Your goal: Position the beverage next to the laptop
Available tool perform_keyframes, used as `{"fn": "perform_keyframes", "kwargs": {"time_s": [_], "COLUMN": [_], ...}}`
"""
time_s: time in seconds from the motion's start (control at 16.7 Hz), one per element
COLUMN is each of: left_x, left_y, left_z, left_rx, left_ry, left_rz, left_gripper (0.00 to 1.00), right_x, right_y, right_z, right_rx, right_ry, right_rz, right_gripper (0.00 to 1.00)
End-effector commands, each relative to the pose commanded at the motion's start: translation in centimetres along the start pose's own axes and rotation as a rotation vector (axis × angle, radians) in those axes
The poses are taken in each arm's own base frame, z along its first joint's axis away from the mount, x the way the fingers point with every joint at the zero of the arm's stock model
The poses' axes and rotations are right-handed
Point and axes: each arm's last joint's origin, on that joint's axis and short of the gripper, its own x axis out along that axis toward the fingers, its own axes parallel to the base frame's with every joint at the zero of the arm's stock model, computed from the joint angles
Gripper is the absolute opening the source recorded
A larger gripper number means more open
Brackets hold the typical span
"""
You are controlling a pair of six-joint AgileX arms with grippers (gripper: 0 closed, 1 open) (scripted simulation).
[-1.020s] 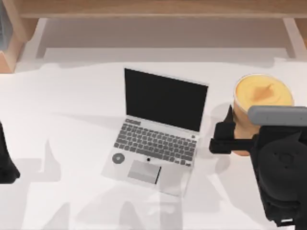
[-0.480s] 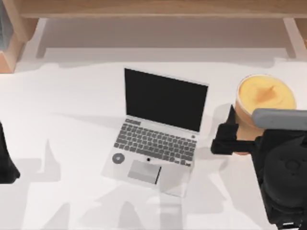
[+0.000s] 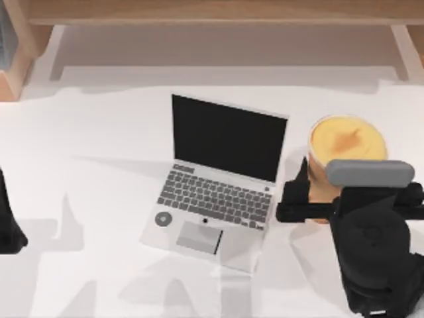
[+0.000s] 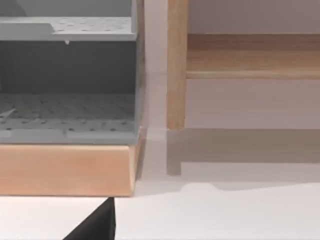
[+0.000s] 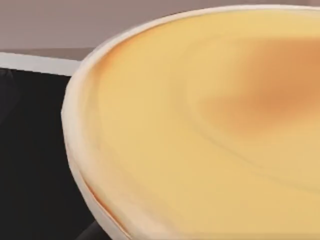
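Observation:
The beverage [image 3: 348,140], a round orange-tan cup with a yellow-orange creamy top, is just right of the laptop's screen, a narrow gap away. My right gripper [image 3: 350,197] is shut on the cup's sides from the near side, with one dark finger [image 3: 295,197] showing between the cup and the laptop. The right wrist view looks close onto the creamy top [image 5: 210,125], with the laptop's black screen [image 5: 30,150] behind it. The silver-grey laptop [image 3: 218,175] stands open at the table's middle. My left arm [image 3: 8,225] is parked at the table's left edge.
A wooden rail [image 3: 212,13] runs along the back of the white table [image 3: 99,146]. A wooden box with grey perforated trays [image 4: 65,170] stands at the back left corner, beside a wooden post [image 4: 176,65].
My right gripper has carried the beverage to the left, closing most of the gap to the laptop. The left arm has not moved.

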Motion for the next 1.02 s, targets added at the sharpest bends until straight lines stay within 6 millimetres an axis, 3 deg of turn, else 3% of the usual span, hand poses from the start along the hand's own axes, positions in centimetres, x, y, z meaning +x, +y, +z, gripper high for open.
{"fn": "perform_keyframes", "kwargs": {"time_s": [0.36, 1.02], "left_x": [0.00, 0.00], "left_y": [0.00, 0.00], "left_z": [0.00, 0.00], "left_rx": [0.000, 0.000], "left_ry": [0.000, 0.000], "left_rz": [0.000, 0.000], "left_gripper": [1.00, 1.00], "right_x": [0.08, 0.08], "right_y": [-0.18, -0.18], "right_z": [-0.60, -0.60], "right_rx": [-0.024, -0.024], "right_ry": [0.022, 0.022], "right_rz": [-0.004, -0.004], "right_gripper": [0.00, 0.83]}}
